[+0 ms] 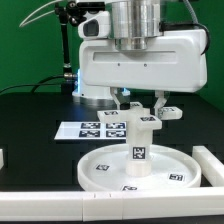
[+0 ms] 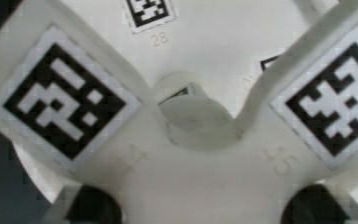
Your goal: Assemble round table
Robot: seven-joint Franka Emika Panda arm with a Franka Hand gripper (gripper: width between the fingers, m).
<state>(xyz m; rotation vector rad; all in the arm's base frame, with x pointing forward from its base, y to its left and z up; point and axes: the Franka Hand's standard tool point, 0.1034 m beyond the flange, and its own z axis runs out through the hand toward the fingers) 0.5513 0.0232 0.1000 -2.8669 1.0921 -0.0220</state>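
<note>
The large rimmed round disc (image 1: 100, 165) lies flat on the black table. The short thick cylinder post (image 1: 138, 138) stands upright at its middle, with a tag on its side. My gripper (image 1: 141, 102) is right above the post and shut on the cross-shaped four-armed piece (image 1: 165, 111), held at the post's top. I cannot tell whether the piece touches the post. In the wrist view the cross-shaped piece (image 2: 194, 130) fills the picture, with two tagged arms spreading out. The gripper (image 2: 206, 206) has its dark fingertips (image 2: 91, 205) on either side of the piece's body.
The marker board (image 1: 95, 128) lies behind the disc. A long white rail (image 1: 50, 207) runs along the front edge. Another rail (image 1: 211, 166) stands at the exterior view's right of the disc. The arm's white base is at the back.
</note>
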